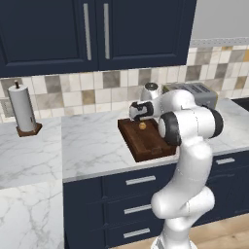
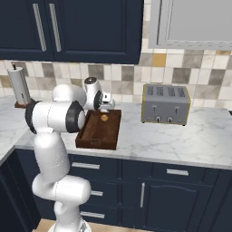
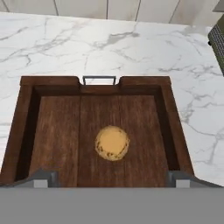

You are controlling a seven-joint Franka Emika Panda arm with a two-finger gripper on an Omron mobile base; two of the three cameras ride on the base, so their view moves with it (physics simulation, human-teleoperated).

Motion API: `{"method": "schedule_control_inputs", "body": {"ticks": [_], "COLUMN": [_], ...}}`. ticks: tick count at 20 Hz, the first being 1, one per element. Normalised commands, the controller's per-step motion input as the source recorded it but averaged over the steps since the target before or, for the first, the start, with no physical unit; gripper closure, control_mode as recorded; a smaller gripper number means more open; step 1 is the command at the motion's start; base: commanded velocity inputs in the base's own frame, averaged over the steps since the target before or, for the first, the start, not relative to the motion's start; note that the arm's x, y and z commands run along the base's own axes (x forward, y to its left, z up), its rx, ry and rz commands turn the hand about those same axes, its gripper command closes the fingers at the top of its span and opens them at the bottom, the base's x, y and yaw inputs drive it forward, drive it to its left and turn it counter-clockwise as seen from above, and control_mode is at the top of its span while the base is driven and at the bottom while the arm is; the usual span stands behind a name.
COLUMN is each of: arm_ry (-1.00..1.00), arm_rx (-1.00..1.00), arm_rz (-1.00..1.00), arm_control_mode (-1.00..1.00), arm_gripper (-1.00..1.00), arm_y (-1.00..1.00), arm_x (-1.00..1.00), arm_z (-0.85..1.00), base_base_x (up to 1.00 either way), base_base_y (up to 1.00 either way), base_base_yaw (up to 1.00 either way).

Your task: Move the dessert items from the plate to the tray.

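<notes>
A dark brown wooden tray (image 3: 52, 81) lies on the marble counter, with a small metal handle on its far rim. One round tan dessert item (image 3: 112, 143) rests flat near the tray's far end, seen too from the left base (image 1: 142, 125) and the right base (image 2: 104, 117). My gripper (image 3: 112, 178) hangs just above it, open. Its fingertips (image 3: 43, 177) stand far apart on either side of the pastry and touch nothing. From the base cameras the hand (image 1: 140, 112) hovers over the far half of the tray (image 1: 148, 143). The plate is out of view.
A silver toaster (image 2: 165, 104) stands on the counter right of the tray (image 2: 97, 136). A paper towel roll (image 1: 22, 109) on a wooden base stands at the far left. Dark upper cabinets hang above the tiled backsplash.
</notes>
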Motion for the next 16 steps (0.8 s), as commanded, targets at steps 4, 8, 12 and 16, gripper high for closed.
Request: {"method": "schedule_control_inputs", "body": {"ticks": [4,8,12,16], "arm_ry": [-0.19,-0.09,0.05,0.37], "arm_rx": [0.07,0.08,0.08,0.02], "arm_rz": [0.00,0.00,-0.03,-0.06], "arm_control_mode": [-1.00,-1.00,-1.00,-1.00], "arm_gripper": [-1.00,-1.00,-1.00,-1.00], "arm_y": [0.00,0.01,-0.02,-0.03], "arm_x": [-0.97,-1.00,-0.99,-0.73], "arm_z": [0.94,0.88,0.95,0.27], "base_base_x": [0.00,0.00,0.00,0.00], "base_base_y": [0.00,0.00,0.00,0.00], "base_base_yaw": [0.00,0.00,0.00,0.00]}}
